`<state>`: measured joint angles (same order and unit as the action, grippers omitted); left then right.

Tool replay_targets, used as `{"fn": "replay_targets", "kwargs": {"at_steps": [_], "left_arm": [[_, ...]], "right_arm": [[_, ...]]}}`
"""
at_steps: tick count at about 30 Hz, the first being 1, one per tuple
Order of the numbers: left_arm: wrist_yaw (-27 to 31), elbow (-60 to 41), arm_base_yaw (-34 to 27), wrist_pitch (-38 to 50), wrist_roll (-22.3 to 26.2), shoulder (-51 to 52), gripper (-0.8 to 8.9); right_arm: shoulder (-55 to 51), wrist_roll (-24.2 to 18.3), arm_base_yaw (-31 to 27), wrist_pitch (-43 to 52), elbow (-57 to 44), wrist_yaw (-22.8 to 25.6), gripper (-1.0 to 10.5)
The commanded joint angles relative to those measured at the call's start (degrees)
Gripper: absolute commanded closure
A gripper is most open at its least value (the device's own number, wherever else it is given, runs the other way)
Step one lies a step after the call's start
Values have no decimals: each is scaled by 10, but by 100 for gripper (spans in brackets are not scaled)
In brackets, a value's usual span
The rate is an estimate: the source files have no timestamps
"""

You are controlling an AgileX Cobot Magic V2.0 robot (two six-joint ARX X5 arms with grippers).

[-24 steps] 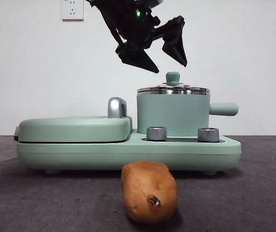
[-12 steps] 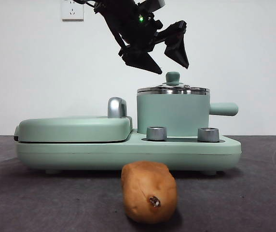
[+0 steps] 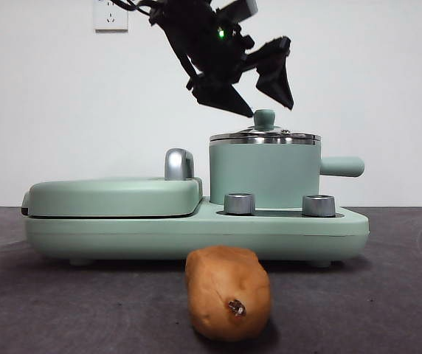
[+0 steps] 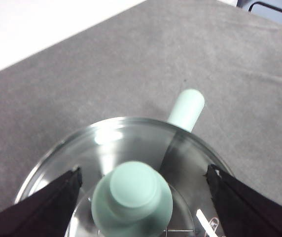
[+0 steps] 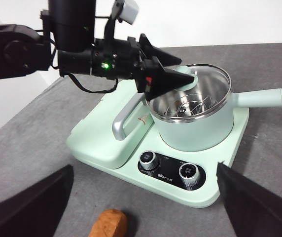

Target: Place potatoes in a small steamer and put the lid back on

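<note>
— What's the left gripper doing?
— Hanging wide open, empty, straddling the lid knob on the small steamer.
— The potato?
— Lying at six o'clock of the steamer. The right gripper is hovering, spread, empty.

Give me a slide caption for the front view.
Left gripper open above the lid knob on the small steamer; potato waits on the table.
</note>
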<state>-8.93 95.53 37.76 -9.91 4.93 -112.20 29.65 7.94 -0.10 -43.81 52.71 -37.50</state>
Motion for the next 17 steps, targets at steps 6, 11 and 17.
{"fn": "replay_targets", "kwargs": {"at_steps": [6, 11, 17], "left_arm": [[1, 16, 9, 5, 4, -33, 463], [1, 16, 13, 12, 4, -33, 544], [2, 16, 13, 14, 4, -33, 664]], "right_arm": [[2, 6, 0, -5, 8, 0, 482], [2, 6, 0, -5, 8, 0, 482], [2, 6, 0, -6, 8, 0, 482]]}}
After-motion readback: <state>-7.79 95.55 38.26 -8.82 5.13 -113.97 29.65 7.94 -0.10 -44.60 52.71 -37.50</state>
